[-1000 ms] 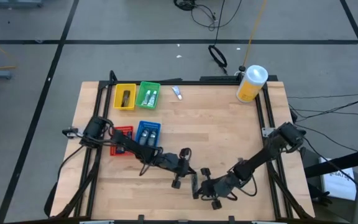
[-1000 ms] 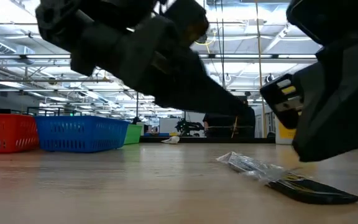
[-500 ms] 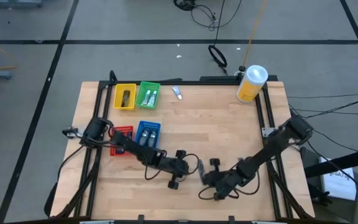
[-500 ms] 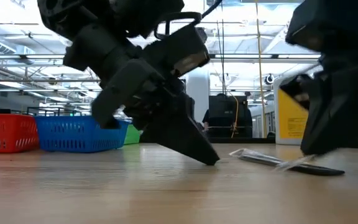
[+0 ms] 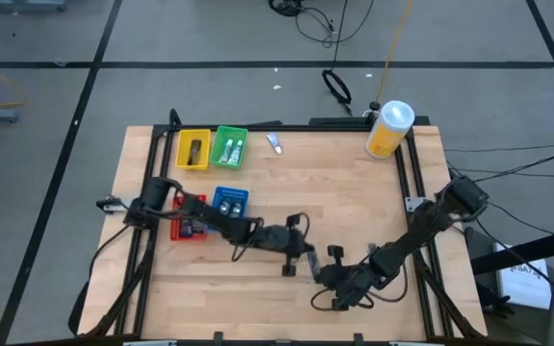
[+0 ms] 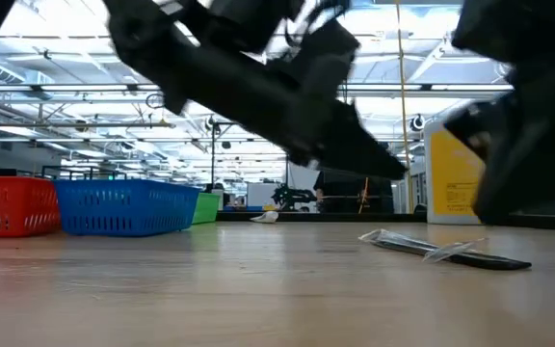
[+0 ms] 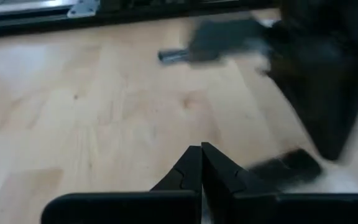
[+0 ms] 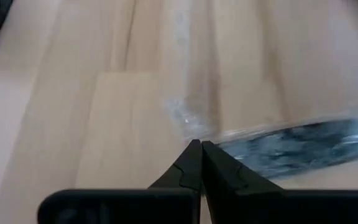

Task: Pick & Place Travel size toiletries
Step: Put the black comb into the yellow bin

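A dark oblong toiletry in a clear wrapper [image 6: 446, 251] lies flat on the wood near the table's near edge. It shows dark under my right gripper [image 8: 199, 147], with the wrapper's clear end [image 8: 188, 121] just ahead of the shut fingertips. My left gripper [image 7: 201, 150] is shut and empty, above the table [image 5: 301, 258] beside the same packet [image 7: 284, 168]. The right gripper [image 5: 325, 273] faces it from the right. A small white tube [image 5: 273, 143] lies at the far edge. My right gripper's shut fingertips [image 8: 194, 155] stand at the clear end of the packet's wrapper, slanting down at it. I cannot tell whether they touch it. The packet lies flat on the table.
Yellow tray [image 5: 193, 150] and green tray [image 5: 230, 147] hold toiletries at the far left; blue tray [image 5: 227, 205] and red tray [image 5: 188, 219] sit nearer. A big yellow container with a white lid [image 5: 390, 128] stands at the far right corner. Bare wood lies between.
Both arms have moved toward the table's far edge. The left gripper dipped its tips to the table, then rose clear. The packet slid and turned on the table, away from the near edge, in the first half second and has lain still since.
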